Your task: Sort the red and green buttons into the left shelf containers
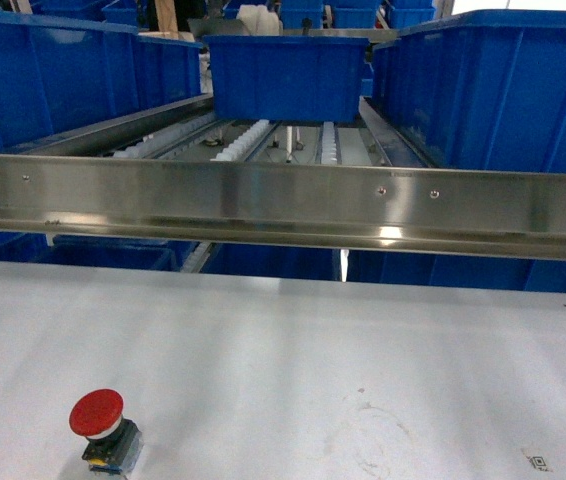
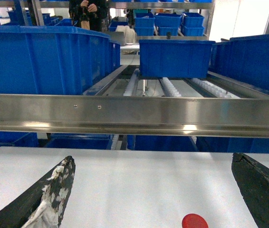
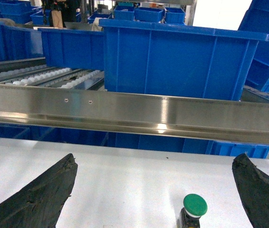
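Note:
The red button (image 1: 97, 413) stands upright on the white table (image 1: 293, 340) at its near left, domed cap on a dark body. Its cap (image 2: 195, 221) shows at the bottom edge of the left wrist view, right of centre between the spread fingers of my left gripper (image 2: 152, 159), which is open and empty. The green button (image 3: 194, 205) stands upright between the wide-apart fingers of my open right gripper (image 3: 157, 156), nearer the right finger (image 3: 260, 190). A large blue container (image 1: 53, 80) sits on the left of the shelf, also seen from the left wrist (image 2: 39, 59). Neither gripper shows in the head view.
A steel shelf rail (image 1: 283, 205) runs across above the table's far edge. Behind it are roller tracks (image 1: 243, 140), a smaller blue bin (image 1: 285, 75) in the middle and a big blue bin (image 1: 503, 85) on the right. More blue bins (image 1: 263, 262) sit below the rail.

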